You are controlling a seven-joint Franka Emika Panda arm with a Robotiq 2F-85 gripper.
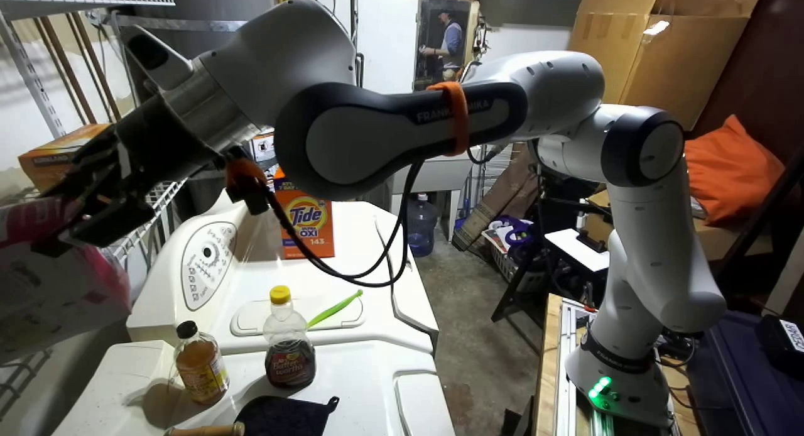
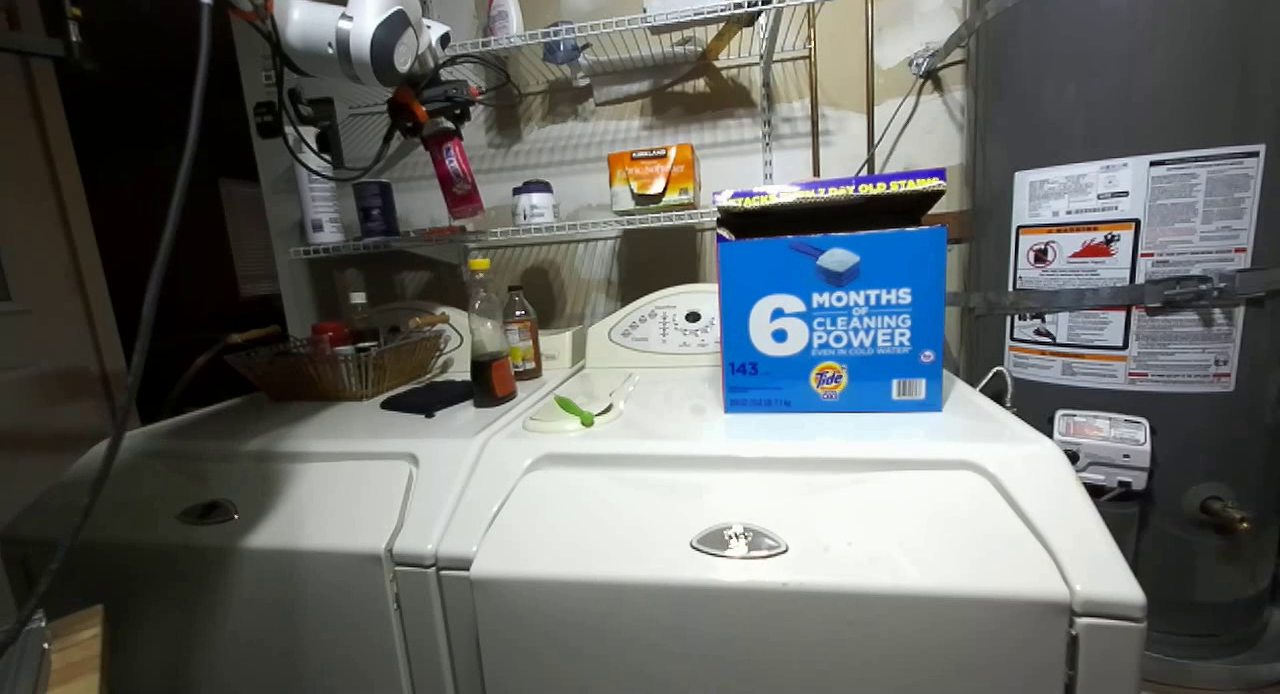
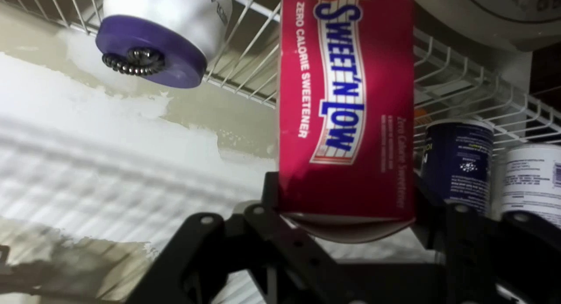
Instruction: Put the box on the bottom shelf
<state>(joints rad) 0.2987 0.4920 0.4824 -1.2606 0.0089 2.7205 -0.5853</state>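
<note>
While the fingers clasp the pink box by opposite faces near one end, a sound hold for presumably light, thin card that hard squeezing could dent, it hangs tilted near the bottom shelf; contact there is unclear.

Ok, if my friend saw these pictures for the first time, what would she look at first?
Probably the big Tide box, its bright blue side showing in an exterior view, on top of a white machine. Then maybe the pink Sweet'N Low box, tilted in the robot's gripper near the lower wire shelf.
</note>
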